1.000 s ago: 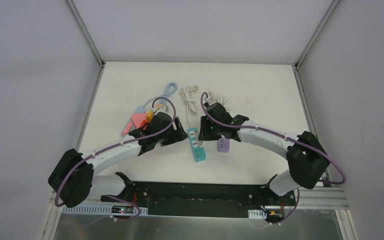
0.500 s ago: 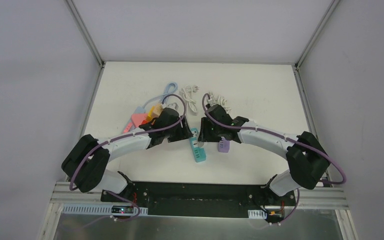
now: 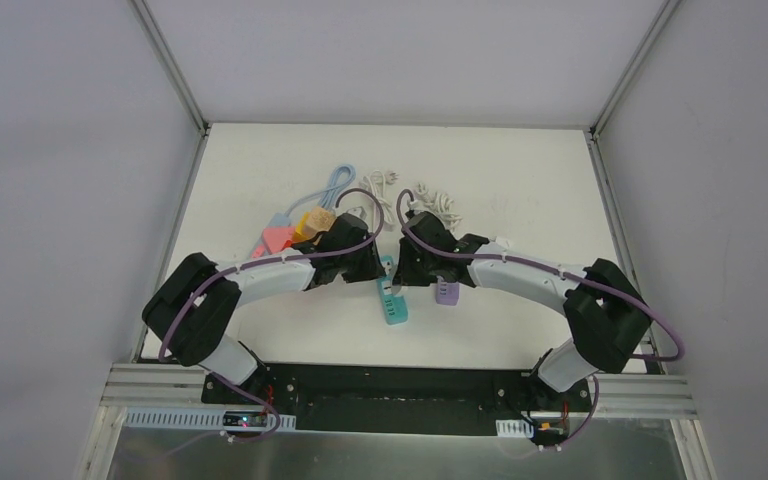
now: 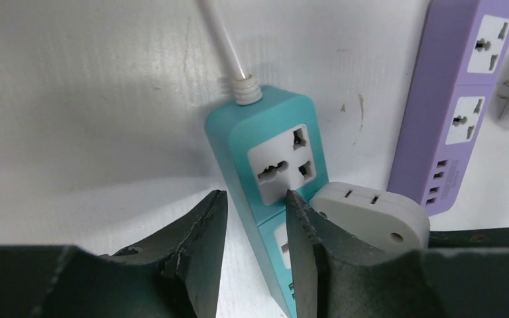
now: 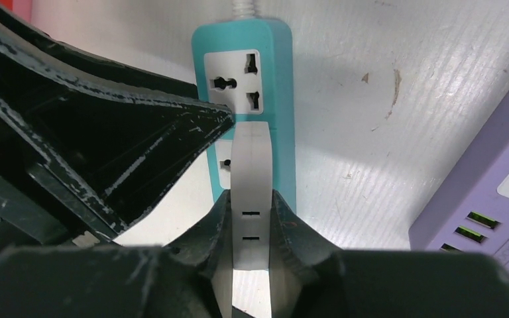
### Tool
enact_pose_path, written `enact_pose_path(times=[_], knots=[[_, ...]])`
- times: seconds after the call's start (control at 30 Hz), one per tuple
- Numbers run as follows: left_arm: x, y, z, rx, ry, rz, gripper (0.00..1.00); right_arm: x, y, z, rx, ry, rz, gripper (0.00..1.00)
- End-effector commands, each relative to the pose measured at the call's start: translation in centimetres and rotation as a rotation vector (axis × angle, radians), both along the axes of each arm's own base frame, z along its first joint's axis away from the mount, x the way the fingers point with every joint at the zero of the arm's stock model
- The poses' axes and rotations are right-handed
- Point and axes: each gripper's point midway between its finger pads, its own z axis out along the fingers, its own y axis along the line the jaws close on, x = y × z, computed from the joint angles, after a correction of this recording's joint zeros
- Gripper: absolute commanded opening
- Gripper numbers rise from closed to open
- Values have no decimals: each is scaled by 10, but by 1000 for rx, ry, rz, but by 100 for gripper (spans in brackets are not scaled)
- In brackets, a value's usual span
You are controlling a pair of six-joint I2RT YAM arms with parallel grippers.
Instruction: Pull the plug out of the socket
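At the teal power strip (image 4: 238, 136), both my pincers, entered as follows.

1. White plug (image 5: 250, 165): seated in the strip's second socket, next along from the bare socket at the cord end. Not yet out.
2. My right gripper (image 5: 250, 205): pinched on the white plug, one finger flat against each side face.
3. My left gripper (image 4: 255, 199): spread a little, holding nothing. One finger hung beside the strip's long edge, the other over the strip's top face, close against the plug. Whether it pressed the strip down, I could not tell.
4. Purple power strip (image 4: 451, 106): lay just beside the teal strip, on the side away from my left gripper.

Hazards, as I judged them:
- If the strip was not pinned, it would likely rise with the plug and the pins would stay in.
- The plug's side faces looked smooth, so a hard pull might slide my right fingers off.
- A pull off the pins' axis could jam them.
- My left finger, crowding the plug, might snag it.
- A jerked strip could knock the purple one.
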Motion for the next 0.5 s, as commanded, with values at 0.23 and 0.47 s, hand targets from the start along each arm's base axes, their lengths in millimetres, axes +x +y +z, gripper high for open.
enact_pose_path(times=[0.23,0.47], knots=[[-12,19,-28,118,16,-6,28,7,13,27,39,58,-67,0],[-17,25,-34,132,25,2,24,6,33,51,167,35,-9,0]])
